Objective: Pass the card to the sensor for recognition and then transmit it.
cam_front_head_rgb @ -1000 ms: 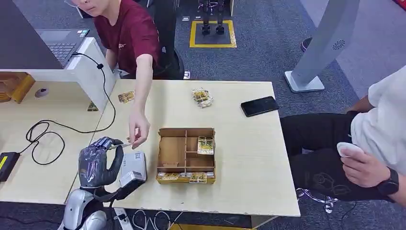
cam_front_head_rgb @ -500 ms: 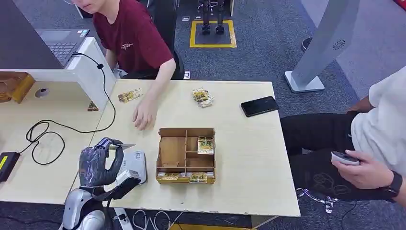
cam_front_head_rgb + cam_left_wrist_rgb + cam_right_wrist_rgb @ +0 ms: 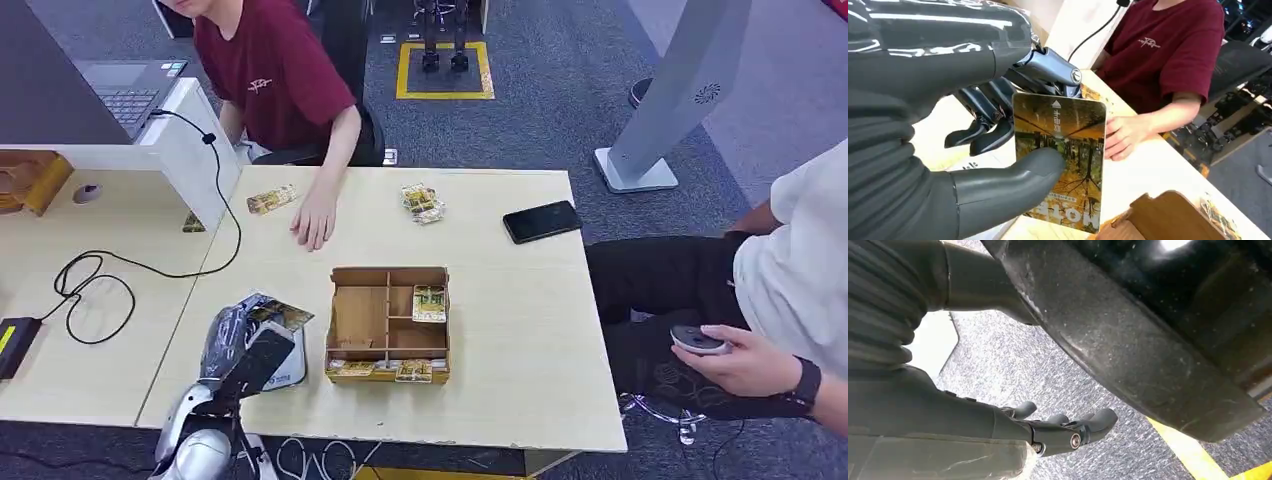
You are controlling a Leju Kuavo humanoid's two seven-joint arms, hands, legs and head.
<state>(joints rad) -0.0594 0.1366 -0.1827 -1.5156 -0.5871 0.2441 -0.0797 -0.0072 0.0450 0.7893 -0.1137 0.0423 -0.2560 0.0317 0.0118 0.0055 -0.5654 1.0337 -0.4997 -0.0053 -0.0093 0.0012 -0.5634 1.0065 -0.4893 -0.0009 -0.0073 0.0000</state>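
The left hand [image 3: 240,340] pinches the card [image 3: 281,316] between thumb and fingers, holding it over the white sensor [image 3: 288,368] on the table [image 3: 500,330]. Just beside the hand stands the cardboard box [image 3: 389,322]; beyond it rests a person's hand [image 3: 314,218]. The right hand [image 3: 1058,430] hangs above the carpet, fingers loosely curled, holding nothing.

Even, bright indoor light; soft shadows, some glare and blur up close.

The worktop [image 3: 500,300] is evenly lit from above, with faint shadows. White streaks of glare run along the left hand [image 3: 963,100] above its fingers [image 3: 983,117]. The card [image 3: 1060,160] is sharp; the person [image 3: 1168,55] beyond the fingers is slightly soft.
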